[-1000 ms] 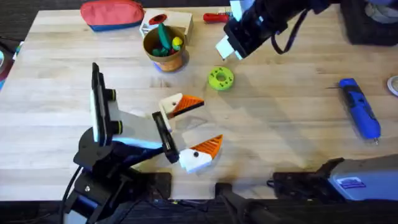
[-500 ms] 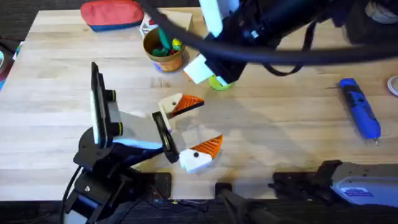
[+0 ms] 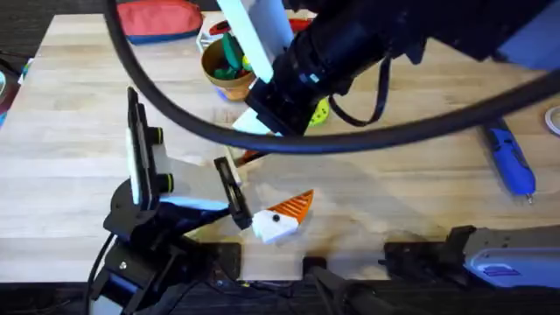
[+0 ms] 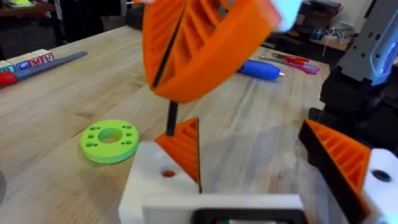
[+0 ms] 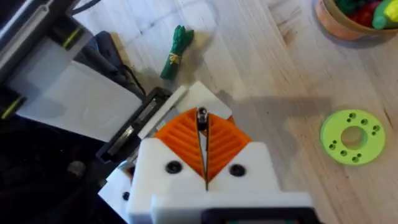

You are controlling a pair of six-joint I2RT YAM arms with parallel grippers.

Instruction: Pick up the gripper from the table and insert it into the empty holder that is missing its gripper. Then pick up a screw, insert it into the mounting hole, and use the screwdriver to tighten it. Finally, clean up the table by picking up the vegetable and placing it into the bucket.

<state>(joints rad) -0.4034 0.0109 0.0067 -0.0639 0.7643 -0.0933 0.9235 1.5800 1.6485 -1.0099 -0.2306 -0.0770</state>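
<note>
Screw insertion is in hand. Near the overhead frame's centre, the right gripper (image 5: 203,127) is clenched on a small dark metal screw (image 4: 171,118). The screw hangs just above the mounting hole (image 4: 168,173) of the white angular plastic holder (image 4: 146,186), which carries the orange ribbed plastic wedge gripper (image 4: 185,146). The left gripper (image 4: 249,149) is spread wide. The next move likely calls for a straight, aligned descent.

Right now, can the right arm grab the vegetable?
Probably not yet: the right gripper is shut on a screw. The vegetable lies on the table beneath the left arm, which hides it from above.
</note>
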